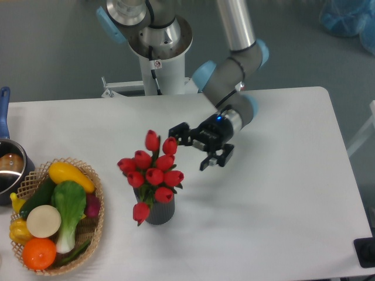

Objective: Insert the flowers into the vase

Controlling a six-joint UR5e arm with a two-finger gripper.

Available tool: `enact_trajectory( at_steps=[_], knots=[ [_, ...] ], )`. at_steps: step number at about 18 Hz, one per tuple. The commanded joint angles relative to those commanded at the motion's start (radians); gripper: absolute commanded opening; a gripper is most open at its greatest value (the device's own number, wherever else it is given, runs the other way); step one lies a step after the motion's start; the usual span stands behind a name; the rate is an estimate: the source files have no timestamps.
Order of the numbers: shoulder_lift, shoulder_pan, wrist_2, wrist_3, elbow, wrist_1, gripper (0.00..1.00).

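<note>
**A:** From the fixed camera, where do the flowers sit?

**B:** The red tulips (151, 172) stand in the vase (159, 209), a dark ribbed cylinder near the middle of the white table (281, 199), a little toward the near edge. The blooms spread wider than the vase and hide its mouth. One bloom droops over the vase's left side, low against the wall.

**A:** And the gripper?

**B:** The gripper (194, 147) hangs to the right of the topmost blooms and a little farther back, with its two black fingers spread wide and nothing between them. One fingertip (177, 129) lies just beside the upper right tulip; whether it touches the bloom I cannot tell. The other finger points toward the near left, over bare table. The arm (234, 88) runs from there up and back to its base (158, 52) behind the far edge of the table.

**A:** What else is on the table?

**B:** At the near left, a woven wicker basket (97, 218) holds a bok choy (69, 205), a yellow squash (69, 175), an orange (38, 253), a pale round vegetable (43, 221) and a dark green one (36, 199). Left of it, cut by the frame edge, stands a metal pot (9, 170) with a blue handle (4, 111). The basket and the vase are apart.
</note>
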Motion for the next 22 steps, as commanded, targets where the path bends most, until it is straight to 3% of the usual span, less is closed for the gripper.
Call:
enact_trajectory(
  at_steps=[5,11,17,22],
  knots=[
    [0.081,0.068,0.219,-0.163,0.067,0.0,1.0],
    [0.198,0.083,0.621,-0.512,0.216,0.0,1.0],
    [0.252,0.068,0.968,-0.651,0.307,-0.003,1.0],
    [0.284,-0.012,1.27,-0.66,0.333,-0.005,1.0]
  ],
)
